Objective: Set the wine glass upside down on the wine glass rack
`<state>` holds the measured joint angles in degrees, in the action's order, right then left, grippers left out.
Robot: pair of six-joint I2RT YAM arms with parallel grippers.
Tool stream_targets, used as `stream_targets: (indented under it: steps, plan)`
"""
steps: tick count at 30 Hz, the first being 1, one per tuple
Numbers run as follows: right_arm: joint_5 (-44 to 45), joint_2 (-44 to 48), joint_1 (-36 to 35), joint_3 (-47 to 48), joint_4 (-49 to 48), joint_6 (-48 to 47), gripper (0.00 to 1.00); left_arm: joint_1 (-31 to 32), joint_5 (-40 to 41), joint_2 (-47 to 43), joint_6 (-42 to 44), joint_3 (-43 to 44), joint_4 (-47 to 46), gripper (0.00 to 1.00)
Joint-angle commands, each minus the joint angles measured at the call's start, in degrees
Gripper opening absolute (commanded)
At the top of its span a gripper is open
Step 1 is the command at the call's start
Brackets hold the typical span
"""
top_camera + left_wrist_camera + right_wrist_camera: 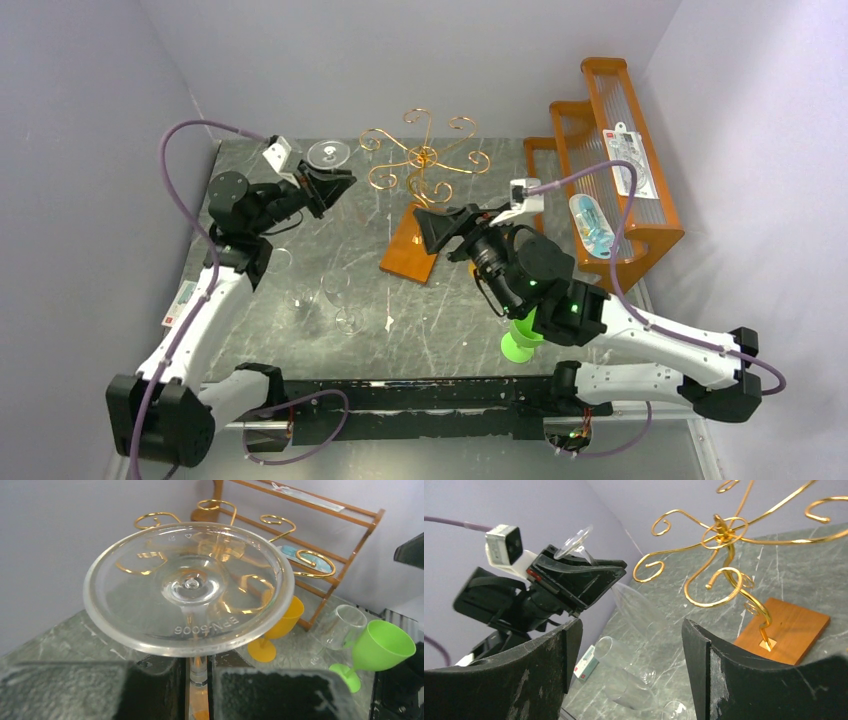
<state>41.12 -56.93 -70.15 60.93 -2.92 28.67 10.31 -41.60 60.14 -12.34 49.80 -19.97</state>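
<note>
Grey table [450,320]; wine glass [190,587] stem half-hidden

On the foot of the wine glass [150,615] we read embossed characters, upside down: "EPN-" and digits, seemingly 6006. The sticker [178,306] on the left arm and the labels on the shelf's [640,232] packets [624,152] are too small for us.

Wine glass [329,153]: clear, inverted and tilted, foot uppermost, stem pinched in left gripper [199,680], at 9 o'clock of the rack.
Wine glass rack [425,160]: gold wire scrolls, upright on wooden base [410,250], at 12 o'clock of the table [450,320].
</note>
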Motion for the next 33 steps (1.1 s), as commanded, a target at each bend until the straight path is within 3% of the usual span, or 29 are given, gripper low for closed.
stream_targets:
  steps: [1, 4, 13, 23, 33]
  plan:
    - [6.41, 4.41, 0.16, -3.9, -3.06, 5.36, 0.76, 0.65, -10.13, 6.18, 0.32, 2.34, -13.33, 0.05]
    - [9.53, 6.13, 0.19, -7.07, -5.74, 6.53, 0.76, 1.7, -12.6, 9.77, -0.23, 2.99, -16.1, 0.05]
    - [14.07, 8.24, 0.35, -9.57, -7.54, 6.49, 0.76, 4.93, -15.64, 17.71, 5.45, 8.92, -12.91, 0.05]
    - [13.92, 8.65, 0.39, -10.1, -9.51, 5.19, 0.76, 5.08, -13.3, 24.24, 8.31, 11.73, -12.46, 0.05]
    - [12.61, 7.01, 0.41, -9.52, -9.57, 5.17, 0.76, 5.07, -19.73, 29.14, 6.45, 14.76, -14.25, 0.05]
